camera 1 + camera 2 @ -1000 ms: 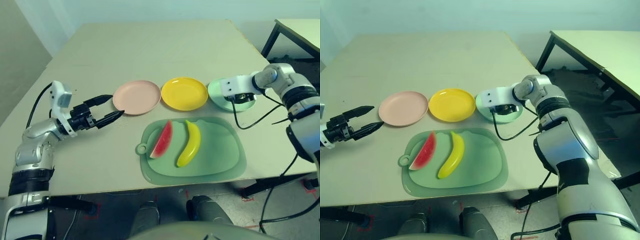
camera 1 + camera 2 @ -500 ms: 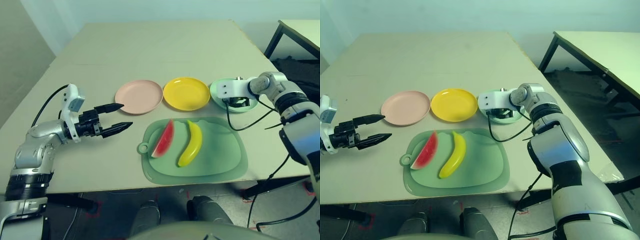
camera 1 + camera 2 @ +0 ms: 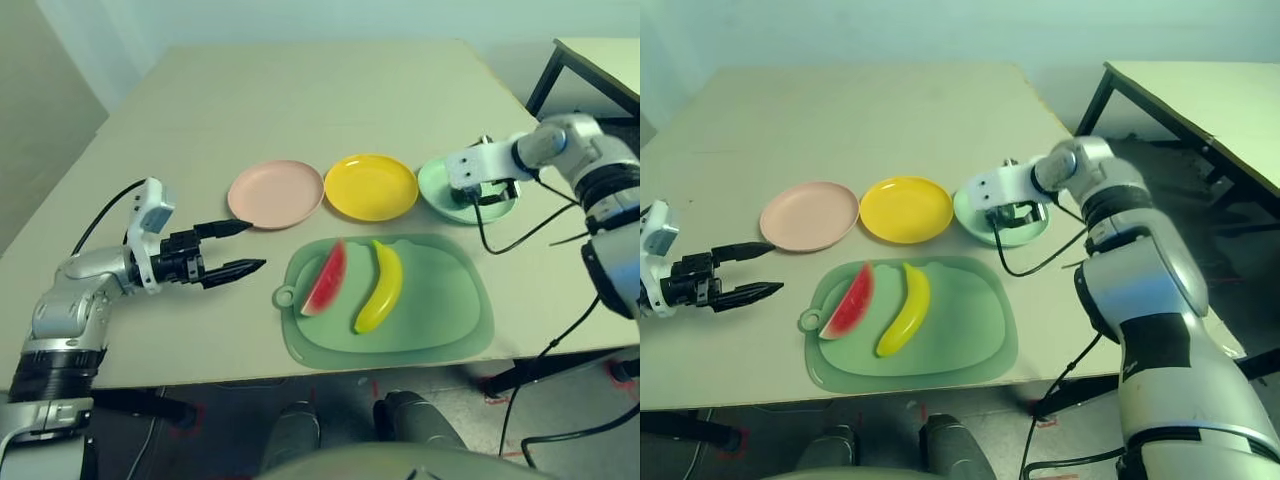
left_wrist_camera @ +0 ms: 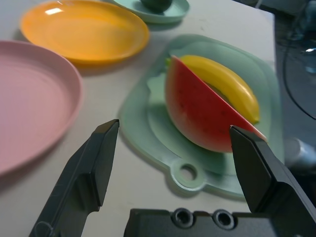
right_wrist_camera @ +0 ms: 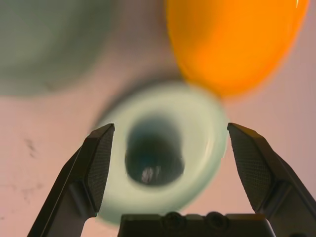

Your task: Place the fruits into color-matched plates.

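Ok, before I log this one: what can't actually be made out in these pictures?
- Avocado: blurred in the right wrist view; in the head views the right gripper above the green plate covers it.
- Banana: in the left wrist view the watermelon hides its near side.
- Pink plate: cut off by the left wrist view's edge.

No text, label, brand, number or sign can be read anywhere in these views. The plates, the toy fruits, the green mat and the worktop show no visible writing.
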You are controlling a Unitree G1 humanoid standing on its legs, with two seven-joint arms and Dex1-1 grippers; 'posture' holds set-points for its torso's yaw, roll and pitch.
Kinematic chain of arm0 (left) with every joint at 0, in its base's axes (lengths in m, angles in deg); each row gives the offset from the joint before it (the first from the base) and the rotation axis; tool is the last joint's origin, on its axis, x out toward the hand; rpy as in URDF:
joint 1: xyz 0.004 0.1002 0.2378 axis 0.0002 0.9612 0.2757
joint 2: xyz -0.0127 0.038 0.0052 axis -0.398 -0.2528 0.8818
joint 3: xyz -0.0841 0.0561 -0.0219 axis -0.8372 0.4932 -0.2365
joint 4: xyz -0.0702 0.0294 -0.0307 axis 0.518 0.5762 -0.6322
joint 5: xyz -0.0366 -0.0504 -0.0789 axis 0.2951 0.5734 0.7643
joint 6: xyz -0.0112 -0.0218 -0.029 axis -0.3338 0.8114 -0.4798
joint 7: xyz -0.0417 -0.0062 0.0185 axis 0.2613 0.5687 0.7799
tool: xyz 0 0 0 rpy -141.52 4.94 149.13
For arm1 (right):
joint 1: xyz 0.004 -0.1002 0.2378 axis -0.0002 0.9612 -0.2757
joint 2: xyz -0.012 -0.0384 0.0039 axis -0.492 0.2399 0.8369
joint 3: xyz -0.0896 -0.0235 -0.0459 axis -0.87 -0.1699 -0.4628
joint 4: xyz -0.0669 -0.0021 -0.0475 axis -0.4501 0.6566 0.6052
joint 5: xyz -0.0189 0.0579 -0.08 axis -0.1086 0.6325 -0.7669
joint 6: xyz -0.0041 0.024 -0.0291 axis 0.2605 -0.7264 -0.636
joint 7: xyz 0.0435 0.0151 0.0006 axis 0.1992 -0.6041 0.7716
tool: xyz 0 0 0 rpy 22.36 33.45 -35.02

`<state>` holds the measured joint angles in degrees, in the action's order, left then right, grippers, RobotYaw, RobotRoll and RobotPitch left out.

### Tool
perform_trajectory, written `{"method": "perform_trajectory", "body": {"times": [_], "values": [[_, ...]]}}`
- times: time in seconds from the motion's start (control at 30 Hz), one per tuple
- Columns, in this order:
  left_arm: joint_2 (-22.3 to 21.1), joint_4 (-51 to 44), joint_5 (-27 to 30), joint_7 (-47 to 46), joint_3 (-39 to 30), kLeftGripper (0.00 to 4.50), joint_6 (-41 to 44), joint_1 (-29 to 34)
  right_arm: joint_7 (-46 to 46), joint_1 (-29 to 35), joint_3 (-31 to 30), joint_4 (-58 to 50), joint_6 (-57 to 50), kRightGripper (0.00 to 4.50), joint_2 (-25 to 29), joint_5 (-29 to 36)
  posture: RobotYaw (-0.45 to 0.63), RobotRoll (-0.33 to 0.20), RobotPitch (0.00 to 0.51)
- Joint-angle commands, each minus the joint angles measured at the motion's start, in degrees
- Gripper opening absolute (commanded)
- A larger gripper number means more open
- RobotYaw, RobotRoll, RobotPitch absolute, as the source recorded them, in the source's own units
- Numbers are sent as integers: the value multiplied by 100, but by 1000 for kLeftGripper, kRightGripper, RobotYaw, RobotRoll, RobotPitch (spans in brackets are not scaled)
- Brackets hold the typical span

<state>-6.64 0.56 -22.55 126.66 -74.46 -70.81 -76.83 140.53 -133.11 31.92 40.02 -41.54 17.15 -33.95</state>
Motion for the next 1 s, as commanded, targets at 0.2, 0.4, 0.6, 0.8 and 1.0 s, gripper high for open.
{"method": "perform_trajectory", "body": {"times": [0.2,0.4,0.6,0.8,1.0], "values": [[-37,124,54,373,58,4500,40,50,1318,1336,-563,-4015,-1416,4479,171,1584,-104,0,52],[-81,137,71,504,33,4500,8,37,1318,1599,-990,-4691,-1886,4479,165,1476,-81,0,51],[-40,62,123,473,-55,4500,-38,118,1318,1652,-1141,-4682,-1982,4479,-37,1336,-57,0,47],[-34,-368,196,426,-105,4500,-114,264,1080,1649,-1160,-4081,-1752,4479,-380,846,-25,0,40],[-58,-406,198,390,-147,4500,-161,330,895,1768,-1241,-3536,-1549,4479,-621,478,-21,0,39]]}}
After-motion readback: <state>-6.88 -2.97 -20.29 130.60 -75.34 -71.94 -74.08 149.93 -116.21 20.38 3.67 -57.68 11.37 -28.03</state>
